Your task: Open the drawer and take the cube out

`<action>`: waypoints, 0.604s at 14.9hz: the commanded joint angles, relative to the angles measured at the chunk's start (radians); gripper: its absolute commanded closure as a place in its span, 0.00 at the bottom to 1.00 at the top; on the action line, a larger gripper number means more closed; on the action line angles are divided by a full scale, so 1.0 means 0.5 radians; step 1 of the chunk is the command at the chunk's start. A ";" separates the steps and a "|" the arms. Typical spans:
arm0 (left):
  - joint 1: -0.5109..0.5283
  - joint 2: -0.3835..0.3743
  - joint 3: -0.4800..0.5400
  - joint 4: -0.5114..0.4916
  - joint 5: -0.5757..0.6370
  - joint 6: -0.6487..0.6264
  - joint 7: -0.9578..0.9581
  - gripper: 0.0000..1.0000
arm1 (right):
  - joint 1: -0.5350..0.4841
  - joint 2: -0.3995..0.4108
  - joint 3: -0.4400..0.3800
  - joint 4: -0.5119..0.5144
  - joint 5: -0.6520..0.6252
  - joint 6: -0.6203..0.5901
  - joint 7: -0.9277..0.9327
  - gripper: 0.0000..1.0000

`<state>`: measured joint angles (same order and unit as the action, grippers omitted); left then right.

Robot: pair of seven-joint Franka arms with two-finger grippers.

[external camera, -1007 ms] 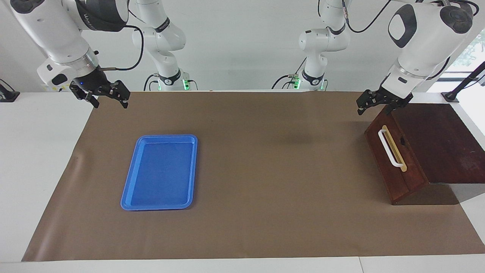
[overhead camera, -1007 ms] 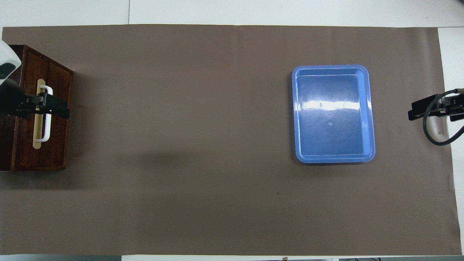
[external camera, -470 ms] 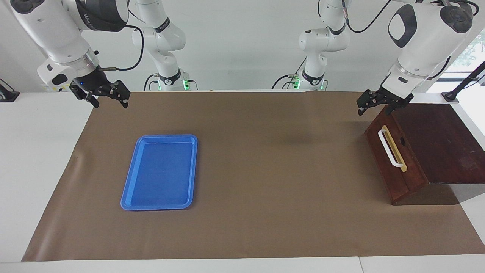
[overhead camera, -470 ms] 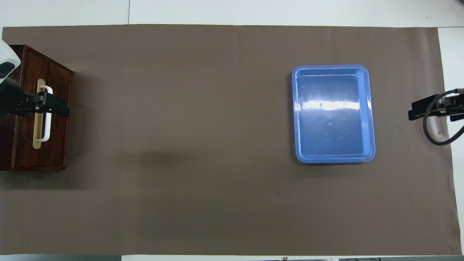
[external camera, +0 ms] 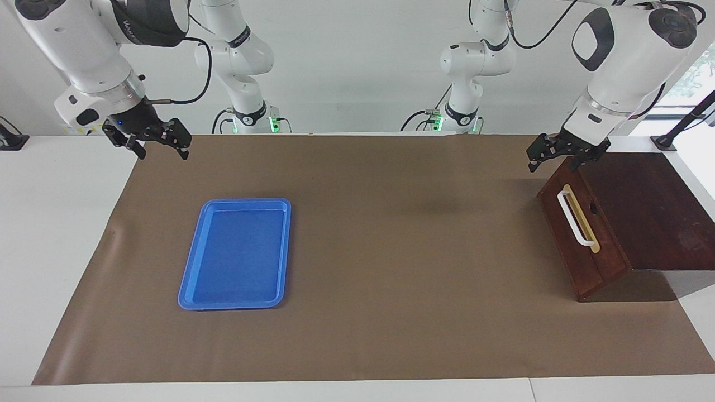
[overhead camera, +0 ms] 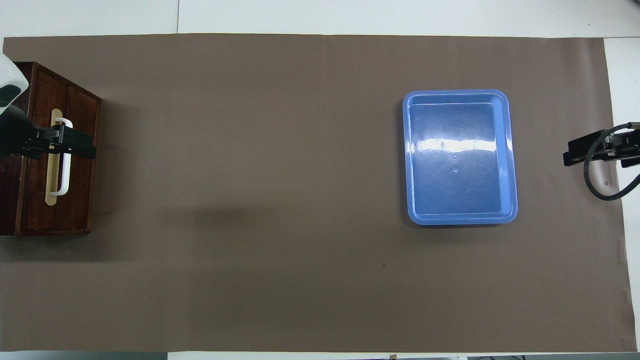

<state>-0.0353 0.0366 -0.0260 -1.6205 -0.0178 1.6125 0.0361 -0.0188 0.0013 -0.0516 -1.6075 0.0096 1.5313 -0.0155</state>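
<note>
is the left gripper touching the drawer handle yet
Apart. The facing view shows the left gripper raised over the drawer box's corner, well clear of the white handle.

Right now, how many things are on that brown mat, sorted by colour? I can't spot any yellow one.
Dark reddish-brown wooden box with its shut drawer: 1
Flat blue plastic tray: 1
Yellow: 0 in view
Total: 2
</note>
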 commanded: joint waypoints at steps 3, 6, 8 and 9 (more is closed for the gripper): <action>-0.037 -0.030 0.015 -0.082 0.149 0.110 0.075 0.00 | -0.045 -0.012 -0.001 -0.016 -0.004 0.015 -0.064 0.00; -0.040 -0.009 0.012 -0.115 0.274 0.211 0.069 0.00 | -0.045 -0.012 -0.001 -0.016 -0.004 0.024 -0.009 0.00; -0.089 0.003 0.012 -0.228 0.446 0.370 0.063 0.00 | -0.045 -0.012 -0.001 -0.016 -0.004 0.027 0.052 0.00; -0.089 0.013 0.012 -0.265 0.529 0.434 0.060 0.00 | -0.045 -0.009 -0.001 -0.016 -0.004 0.030 0.116 0.00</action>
<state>-0.0550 0.0433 -0.0302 -1.6930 0.1700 1.7512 0.0624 -0.0265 0.0013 -0.0596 -1.6074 0.0096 1.5337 -0.0004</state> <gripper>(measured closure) 0.000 0.000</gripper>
